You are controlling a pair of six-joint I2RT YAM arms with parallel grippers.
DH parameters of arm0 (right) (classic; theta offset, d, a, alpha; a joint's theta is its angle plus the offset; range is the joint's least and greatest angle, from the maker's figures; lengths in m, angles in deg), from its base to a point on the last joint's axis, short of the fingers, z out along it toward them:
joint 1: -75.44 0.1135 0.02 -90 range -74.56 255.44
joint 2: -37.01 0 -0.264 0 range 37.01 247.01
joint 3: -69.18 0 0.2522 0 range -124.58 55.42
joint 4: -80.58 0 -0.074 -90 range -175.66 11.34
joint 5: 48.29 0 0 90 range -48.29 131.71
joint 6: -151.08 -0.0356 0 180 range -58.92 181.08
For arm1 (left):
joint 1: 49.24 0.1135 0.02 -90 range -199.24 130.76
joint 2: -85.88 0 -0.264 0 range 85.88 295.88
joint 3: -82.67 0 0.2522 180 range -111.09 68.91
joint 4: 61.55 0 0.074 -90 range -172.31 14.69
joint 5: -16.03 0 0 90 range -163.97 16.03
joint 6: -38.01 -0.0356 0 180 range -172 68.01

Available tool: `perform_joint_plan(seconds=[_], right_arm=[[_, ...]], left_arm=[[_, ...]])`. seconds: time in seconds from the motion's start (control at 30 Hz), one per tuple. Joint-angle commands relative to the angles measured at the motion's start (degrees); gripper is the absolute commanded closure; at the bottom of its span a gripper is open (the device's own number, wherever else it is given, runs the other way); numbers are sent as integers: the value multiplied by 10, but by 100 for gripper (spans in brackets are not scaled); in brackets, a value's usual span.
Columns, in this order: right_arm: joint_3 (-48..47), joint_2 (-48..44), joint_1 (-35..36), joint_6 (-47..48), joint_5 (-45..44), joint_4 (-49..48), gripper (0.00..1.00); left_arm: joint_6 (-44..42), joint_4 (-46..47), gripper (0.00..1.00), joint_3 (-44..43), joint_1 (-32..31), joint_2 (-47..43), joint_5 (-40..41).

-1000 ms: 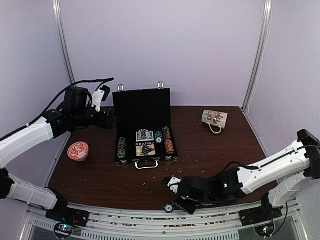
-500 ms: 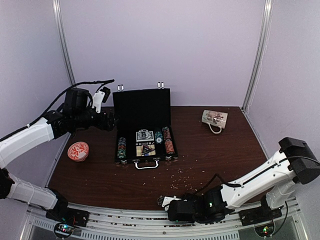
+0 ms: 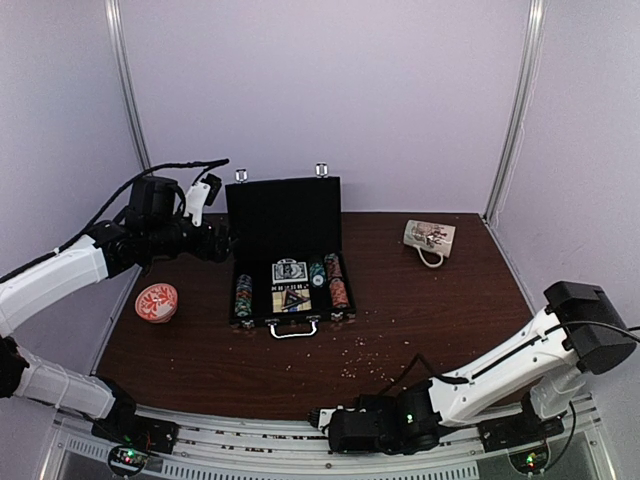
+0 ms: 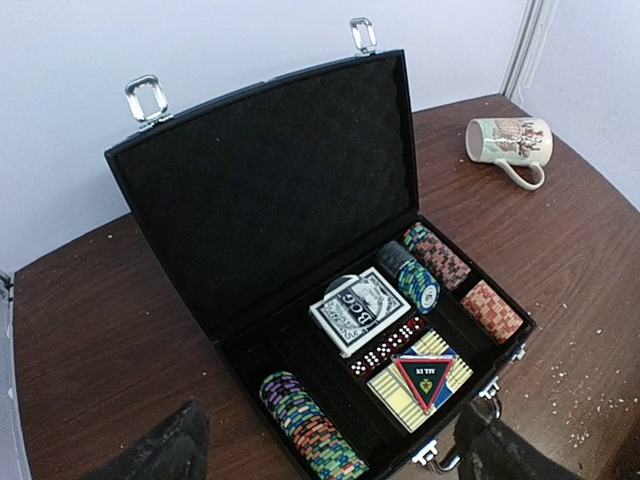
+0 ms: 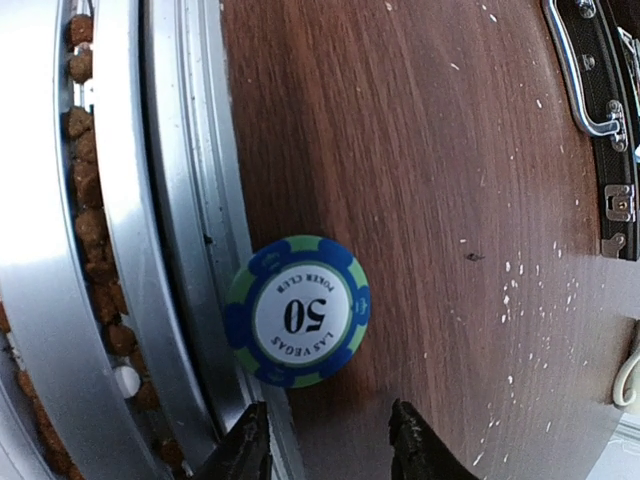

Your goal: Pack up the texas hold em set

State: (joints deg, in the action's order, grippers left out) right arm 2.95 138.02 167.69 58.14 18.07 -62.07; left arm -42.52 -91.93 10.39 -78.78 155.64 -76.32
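My right claw is down low at the near edge of the table, fingers parted, nothing between them: released. Just ahead of the fingertips a single blue-and-green chip marked 50 lies flat on the wood, right beside the metal rail and well apart from the briefcase.

On the other side, my left claw hovers off the briefcase's left side, facing into it, spread wide and gripping nothing. The briefcase stands open, lid upright, toward the back of the table. Inside, chip stacks lie in a row on the left, with more on the right. A card deck sits in the middle with a line of dice just beside it.

A mug lies on its side off to the right, and a red dish sits left of the briefcase.
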Motion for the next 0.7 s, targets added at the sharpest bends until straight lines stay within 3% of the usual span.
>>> perform_joint_plan(seconds=[0.0,0.43,0.67], right_arm=[[-23,32,7,28,-18,-4,59],[-65,82,25,79,-34,-39,57],[-82,109,28,97,-36,-50,63]], left_arm=[[6,15,12,1,6,1,-10],[8,16,12,0,6,6,-19],[11,15,12,-2,6,13,-30]])
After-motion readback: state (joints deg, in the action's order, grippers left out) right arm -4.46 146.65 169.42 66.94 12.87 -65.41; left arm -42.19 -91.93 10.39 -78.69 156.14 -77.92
